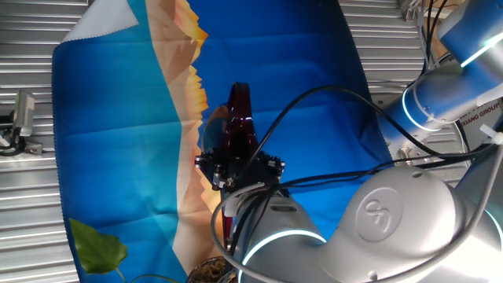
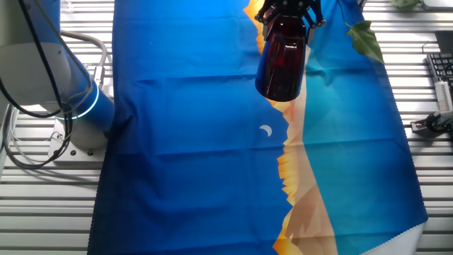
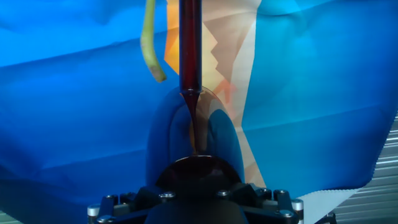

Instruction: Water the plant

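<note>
A dark red long-spouted watering vessel (image 1: 238,126) hangs in my gripper (image 1: 238,167) above the blue cloth. In the other fixed view the vessel (image 2: 282,64) is under the gripper (image 2: 289,14). In the hand view its spout (image 3: 190,50) points away from the hand and its round body (image 3: 198,173) fills the bottom centre. The plant shows only in part: a green leaf (image 1: 98,248) and the rim of the pot of brown soil (image 1: 211,271) at the bottom edge, a leaf (image 2: 366,39) at the top right, and a pale green stalk (image 3: 150,43) left of the spout.
A blue cloth (image 2: 184,142) with an orange and beige mountain print covers the slatted metal table (image 2: 49,205). The arm's base (image 2: 74,113) stands at the left. A keyboard (image 2: 442,71) and a small tool (image 2: 432,124) lie at the right edge. A camera (image 1: 22,118) stands at the left.
</note>
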You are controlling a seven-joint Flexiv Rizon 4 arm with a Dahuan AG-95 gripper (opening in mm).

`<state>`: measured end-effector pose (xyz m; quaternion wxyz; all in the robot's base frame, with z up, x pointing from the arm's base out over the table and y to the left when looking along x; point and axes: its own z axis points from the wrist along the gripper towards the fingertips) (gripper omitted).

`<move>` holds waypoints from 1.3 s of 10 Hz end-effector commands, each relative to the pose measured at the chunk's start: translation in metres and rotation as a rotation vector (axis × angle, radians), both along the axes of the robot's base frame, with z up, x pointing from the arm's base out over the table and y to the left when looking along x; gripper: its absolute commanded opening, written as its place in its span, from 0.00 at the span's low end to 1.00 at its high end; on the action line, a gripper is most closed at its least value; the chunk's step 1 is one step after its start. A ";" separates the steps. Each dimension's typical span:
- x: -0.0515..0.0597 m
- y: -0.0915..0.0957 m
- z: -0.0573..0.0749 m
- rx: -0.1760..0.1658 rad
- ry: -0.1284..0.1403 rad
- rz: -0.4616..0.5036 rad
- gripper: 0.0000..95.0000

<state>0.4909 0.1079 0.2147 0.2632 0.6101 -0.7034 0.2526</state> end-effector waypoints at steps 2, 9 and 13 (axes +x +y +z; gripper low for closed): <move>0.000 0.000 0.001 -0.007 0.000 0.000 0.00; 0.000 0.000 0.002 -0.021 0.003 0.001 0.00; 0.000 0.000 0.002 -0.038 0.008 0.005 0.00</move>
